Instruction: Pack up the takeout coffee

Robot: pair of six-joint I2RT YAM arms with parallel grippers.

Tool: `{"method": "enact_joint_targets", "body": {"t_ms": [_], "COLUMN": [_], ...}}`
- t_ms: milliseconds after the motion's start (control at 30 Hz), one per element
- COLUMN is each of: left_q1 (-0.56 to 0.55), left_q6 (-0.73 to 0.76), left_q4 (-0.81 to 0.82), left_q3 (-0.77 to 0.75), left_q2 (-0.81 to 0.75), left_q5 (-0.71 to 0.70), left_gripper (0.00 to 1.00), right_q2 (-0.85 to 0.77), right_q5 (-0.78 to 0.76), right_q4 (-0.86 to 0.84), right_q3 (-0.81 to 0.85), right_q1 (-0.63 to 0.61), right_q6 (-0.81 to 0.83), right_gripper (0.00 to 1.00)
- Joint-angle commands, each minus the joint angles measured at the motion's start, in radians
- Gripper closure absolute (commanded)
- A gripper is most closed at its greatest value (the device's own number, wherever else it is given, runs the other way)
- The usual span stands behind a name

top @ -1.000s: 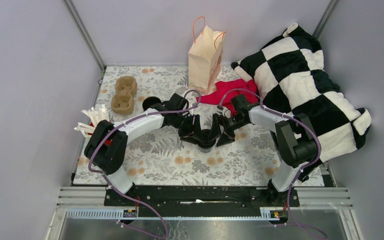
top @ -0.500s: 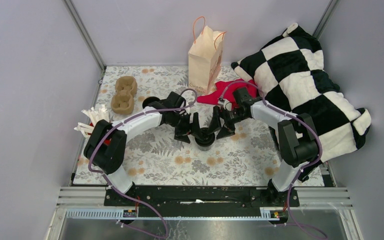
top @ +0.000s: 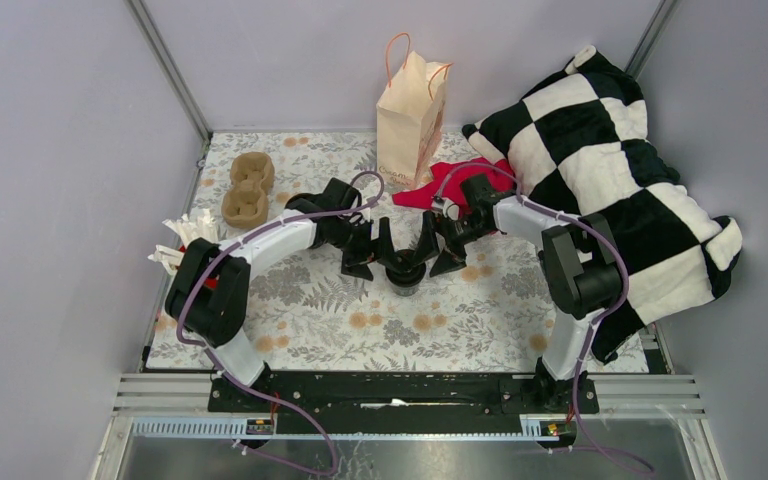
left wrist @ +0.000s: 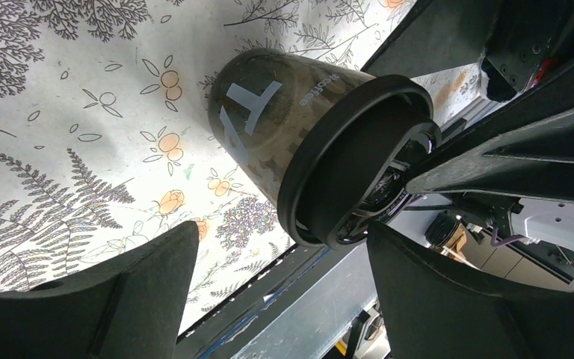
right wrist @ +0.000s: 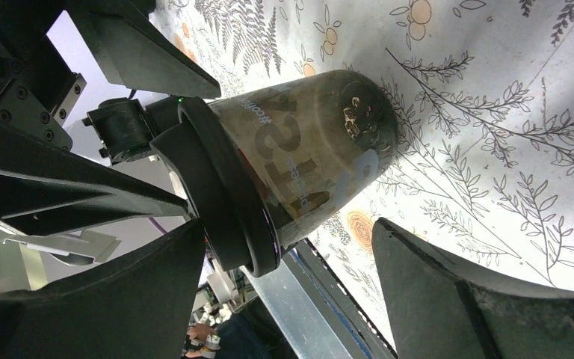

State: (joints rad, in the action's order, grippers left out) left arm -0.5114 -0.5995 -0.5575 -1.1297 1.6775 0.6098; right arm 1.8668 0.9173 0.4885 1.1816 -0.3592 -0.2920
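Your takeout coffee [top: 406,272] stands upright on the floral mat [top: 310,305] between the left gripper [top: 370,252] and right gripper [top: 438,250], both spread wide and pinching nothing; judging it light, slick and crushable, grip gently just below the lid [left wrist: 351,161].

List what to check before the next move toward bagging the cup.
1. Cup upright: ok.
2. Lid seated: ok.
3. Cup between left gripper fingers: not ok, jaws open.
4. Cup between right gripper fingers: not ok, jaws open.
5. Cup gripped by either: not ok.
6. Bag upright: ok. Whether its mouth is open: cannot tell.
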Motion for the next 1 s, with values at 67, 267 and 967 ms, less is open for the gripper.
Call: {"method": "enact_joint_targets", "body": {"t_ms": [67,267,967], "left_q1": [0.013,0.047,0.050], "left_q6": [0.017,-0.061,-0.040], "left_q4": [0.045,0.164,0.260], "left_q3": [-0.015,0.016,0.240], "left_q2": [-0.085,-0.070,-0.010], "left_q5": [0.038,0.085,0.014], "left_gripper": [0.11,0.20,0.50], "right_q2": [0.005,0.034,0.113], "right_q5": [0.059,0.084,0.046], "right_q4": [-0.042,-0.048,-0.299], "right_q3": [0.053,0.078,-0.157], "right_q1": [0.005,0.005,0.005], "right_q6": [-0.035,-0.035,-0.137], "right_gripper": [0.12,0.13,0.32]}}
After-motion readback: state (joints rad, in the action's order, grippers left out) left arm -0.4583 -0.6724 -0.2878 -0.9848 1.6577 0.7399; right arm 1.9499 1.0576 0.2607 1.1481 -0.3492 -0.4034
